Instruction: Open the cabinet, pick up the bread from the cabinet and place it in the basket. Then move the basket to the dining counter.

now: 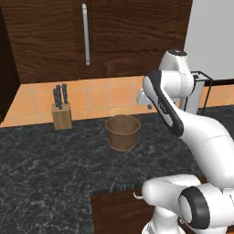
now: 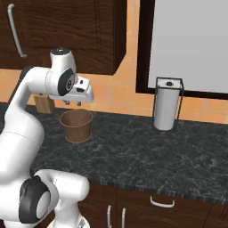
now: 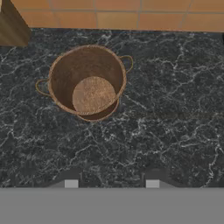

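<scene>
The cabinet (image 1: 128, 32) hangs on the wall with both dark wood doors closed. Its silver bar handle (image 1: 85, 34) stands vertical. The bread is hidden, and the dining counter is out of view. The basket (image 1: 122, 132) stands upright and empty on the black marbled counter (image 1: 45, 169), below the cabinet. My gripper (image 2: 72, 103) hovers above the counter just right of the basket (image 2: 76, 125), pointing down. In the hand view its fingertips (image 3: 71, 183) stand apart with nothing between them. There the basket (image 3: 87, 81) lies up and left of the gripper (image 3: 111, 183).
A tan knife block (image 1: 61, 114) stands against the orange tiled wall left of the basket. A paper towel holder (image 2: 167, 104) stands on the counter to the right, under a grey panel (image 2: 191, 44). Low drawers with curved handles (image 2: 161, 202) sit below the counter edge.
</scene>
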Motion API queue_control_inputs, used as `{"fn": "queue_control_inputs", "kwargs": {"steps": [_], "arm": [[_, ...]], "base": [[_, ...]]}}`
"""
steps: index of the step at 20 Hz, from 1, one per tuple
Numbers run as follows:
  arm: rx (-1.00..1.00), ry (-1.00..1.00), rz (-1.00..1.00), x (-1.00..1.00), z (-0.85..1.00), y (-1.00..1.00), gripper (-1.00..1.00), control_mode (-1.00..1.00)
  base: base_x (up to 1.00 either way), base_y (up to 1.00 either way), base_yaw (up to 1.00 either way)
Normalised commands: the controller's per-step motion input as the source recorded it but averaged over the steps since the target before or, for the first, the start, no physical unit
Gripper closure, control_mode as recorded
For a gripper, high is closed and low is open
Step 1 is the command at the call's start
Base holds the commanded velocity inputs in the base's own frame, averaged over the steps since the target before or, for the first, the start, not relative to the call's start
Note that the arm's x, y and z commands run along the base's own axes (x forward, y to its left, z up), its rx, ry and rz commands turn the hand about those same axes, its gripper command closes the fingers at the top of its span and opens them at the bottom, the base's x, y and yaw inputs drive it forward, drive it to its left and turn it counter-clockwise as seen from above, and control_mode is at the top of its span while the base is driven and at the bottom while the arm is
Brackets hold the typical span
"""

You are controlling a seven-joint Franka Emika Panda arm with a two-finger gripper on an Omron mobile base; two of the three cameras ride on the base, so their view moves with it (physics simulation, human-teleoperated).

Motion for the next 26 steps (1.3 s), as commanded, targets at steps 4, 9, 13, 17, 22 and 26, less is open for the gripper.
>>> {"fn": "queue_control_inputs", "kwargs": {"steps": [4, 9, 13, 17, 22, 26], "arm": [[0.0, -0.13, 0.0, -0.45, 0.0, 0.04, -1.0, -1.0], [-0.03, -0.56, -0.06, -0.53, 0.58, 0.94, -1.0, -1.0], [0.0, -0.49, -0.1, 0.0, 0.93, 1.0, -1.0, -1.0], [0.0, -0.54, -0.04, 0.0, 0.77, 0.98, -1.0, -1.0], [0.06, -0.25, 0.0, 0.01, 0.88, 0.6, -1.0, -1.0], [0.18, -0.06, 0.0, 0.15, 0.51, 0.51, -1.0, -1.0]], "base": [[0.0, 0.0, 0.0], [0.0, 0.0, 0.0], [0.0, 0.0, 0.0], [0.0, 0.0, 0.0], [0.0, 0.0, 0.0], [0.0, 0.0, 0.0]]}}
